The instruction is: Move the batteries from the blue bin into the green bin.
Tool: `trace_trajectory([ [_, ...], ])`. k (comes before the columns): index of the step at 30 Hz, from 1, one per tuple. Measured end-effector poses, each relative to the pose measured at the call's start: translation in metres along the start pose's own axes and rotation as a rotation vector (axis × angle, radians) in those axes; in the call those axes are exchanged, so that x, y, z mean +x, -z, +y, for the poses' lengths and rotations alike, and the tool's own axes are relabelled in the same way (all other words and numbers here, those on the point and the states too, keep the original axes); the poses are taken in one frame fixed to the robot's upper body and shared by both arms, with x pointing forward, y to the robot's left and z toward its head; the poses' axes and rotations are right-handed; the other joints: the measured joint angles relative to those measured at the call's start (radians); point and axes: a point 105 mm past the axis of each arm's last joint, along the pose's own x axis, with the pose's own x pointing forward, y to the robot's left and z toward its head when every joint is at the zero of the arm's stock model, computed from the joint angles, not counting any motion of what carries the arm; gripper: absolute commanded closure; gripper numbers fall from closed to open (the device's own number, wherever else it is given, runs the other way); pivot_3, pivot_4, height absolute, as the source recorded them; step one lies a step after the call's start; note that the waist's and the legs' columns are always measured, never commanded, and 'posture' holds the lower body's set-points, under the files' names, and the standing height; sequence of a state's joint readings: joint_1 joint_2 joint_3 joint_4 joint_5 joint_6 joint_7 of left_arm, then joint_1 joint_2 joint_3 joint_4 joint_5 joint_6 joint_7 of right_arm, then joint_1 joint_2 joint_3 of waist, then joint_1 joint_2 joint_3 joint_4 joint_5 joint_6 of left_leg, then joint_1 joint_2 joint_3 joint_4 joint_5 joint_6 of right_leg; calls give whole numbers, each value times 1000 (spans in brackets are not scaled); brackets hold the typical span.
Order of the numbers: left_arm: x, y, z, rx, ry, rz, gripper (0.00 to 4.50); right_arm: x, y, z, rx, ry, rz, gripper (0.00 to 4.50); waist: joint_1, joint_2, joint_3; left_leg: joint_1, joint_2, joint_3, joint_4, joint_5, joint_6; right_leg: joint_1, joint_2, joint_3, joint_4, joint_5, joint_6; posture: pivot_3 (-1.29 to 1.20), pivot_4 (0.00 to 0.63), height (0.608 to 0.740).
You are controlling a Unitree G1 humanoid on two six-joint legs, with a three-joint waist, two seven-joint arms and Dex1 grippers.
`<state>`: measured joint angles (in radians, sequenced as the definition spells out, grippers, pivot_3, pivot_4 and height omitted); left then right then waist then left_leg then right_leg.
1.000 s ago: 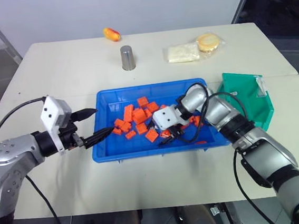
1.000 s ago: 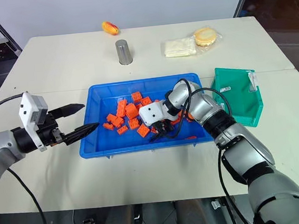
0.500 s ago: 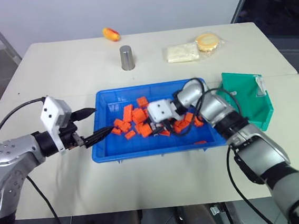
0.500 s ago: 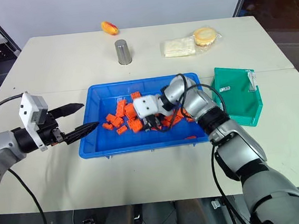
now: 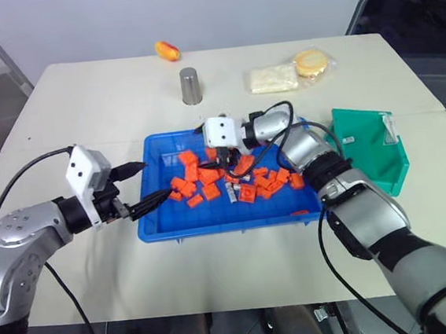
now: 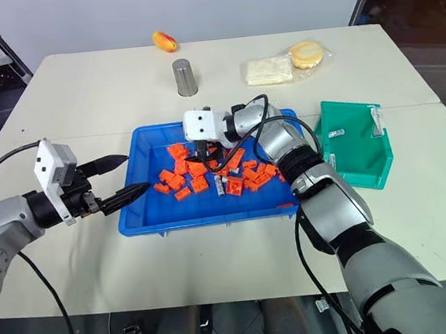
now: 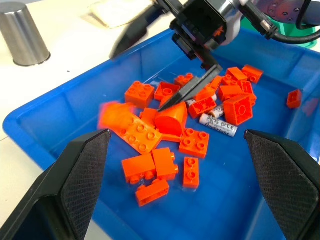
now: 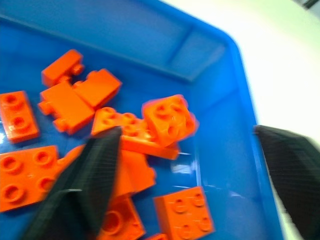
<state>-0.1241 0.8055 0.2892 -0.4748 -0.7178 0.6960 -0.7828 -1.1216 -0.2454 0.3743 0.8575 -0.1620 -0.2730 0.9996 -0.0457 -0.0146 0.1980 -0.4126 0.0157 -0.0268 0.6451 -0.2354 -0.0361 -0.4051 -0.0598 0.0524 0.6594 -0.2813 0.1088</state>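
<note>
While right gripper (image 6: 205, 159) gapes over blocks (image 6: 235, 174), blue bin's (image 6: 211, 212) near floor bare.

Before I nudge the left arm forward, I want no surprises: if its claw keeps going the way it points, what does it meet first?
Probably the blue bin, at its near left wall: the open left claw points right at it. Past the rim lie the orange blocks. Depth is uncertain, so it might clear the rim.
</note>
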Motion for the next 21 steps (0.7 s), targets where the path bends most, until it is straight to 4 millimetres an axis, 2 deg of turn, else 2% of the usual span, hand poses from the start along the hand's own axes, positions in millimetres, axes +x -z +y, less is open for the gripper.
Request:
trace_trajectory([
  [3, 0, 1, 0, -3, -1, 3, 0, -2, 0, 0, 53, -14, -1, 68, 0, 0, 0, 0, 0, 0, 0, 0, 0, 0, 0, 0, 0, 0, 0, 0, 150, 740],
  [6, -1, 2, -1, -6, 0, 6, 0, -17, -12, 0, 169, -60, -55, 68, 2, 0, 0, 0, 0, -1, 0, 0, 0, 0, 0, 0, 0, 0, 0, 0, 150, 740],
  [9, -2, 3, -2, -7, -1, 8, 0, -42, -16, 21, 254, -151, -78, 68, 12, 0, 0, 0, -1, -2, 0, 0, 0, 2, -2, -2, 0, 0, 0, 0, 150, 740],
  [13, -3, 4, -1, -7, -1, 9, 0, -58, -7, 51, 363, -225, -42, 68, 7, 0, 0, 0, -1, -1, 0, 0, 0, 1, -2, -2, -1, 0, 0, 0, 150, 740],
  [17, -2, 3, -1, -3, 0, 6, 0, -68, -10, 59, 383, -246, -11, 68, 0, 0, 0, 0, 0, -1, 0, 0, 0, 0, 0, -1, -1, 0, 0, 0, 150, 740],
  [21, -1, 2, 0, 2, -1, 7, 0, -67, -13, 70, 428, -284, 7, 68, 2, 0, 0, 0, 0, -1, 0, 0, 0, 0, 0, -1, -1, 0, -1, 0, 150, 740],
])
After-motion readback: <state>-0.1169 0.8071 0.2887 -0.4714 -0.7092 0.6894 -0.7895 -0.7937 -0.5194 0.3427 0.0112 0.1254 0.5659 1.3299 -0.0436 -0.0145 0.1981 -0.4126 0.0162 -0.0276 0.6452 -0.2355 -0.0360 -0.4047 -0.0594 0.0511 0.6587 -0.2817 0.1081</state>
